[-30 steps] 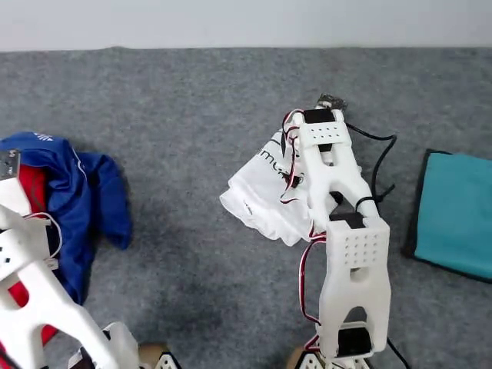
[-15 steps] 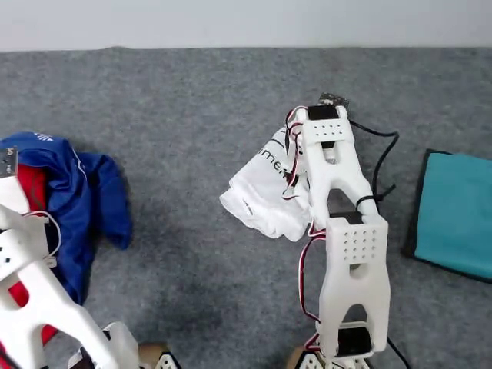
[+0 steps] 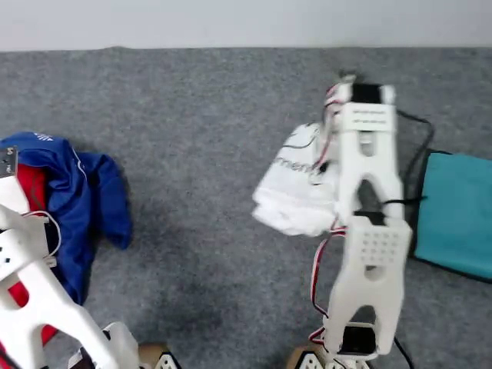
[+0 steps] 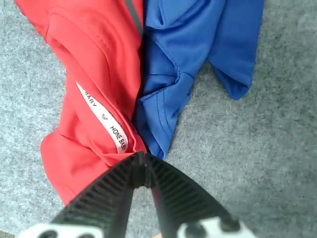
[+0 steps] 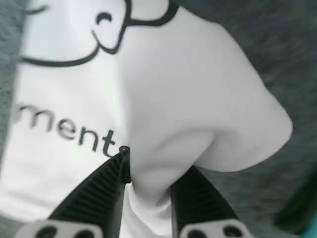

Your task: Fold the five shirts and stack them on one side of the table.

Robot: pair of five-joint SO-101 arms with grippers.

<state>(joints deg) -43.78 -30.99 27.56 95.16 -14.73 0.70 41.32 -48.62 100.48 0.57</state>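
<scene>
right jaws pinch the white shirt [image 3: 296,196] — arm [image 3: 370,177] hides its edge; left jaws closed.

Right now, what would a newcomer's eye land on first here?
The white shirt, bunched right of centre on the table and pinched in the right end effector. Next, a crumpled blue shirt and red shirt heaped together at the left edge, and a neatly folded teal shirt at the right edge.
</scene>
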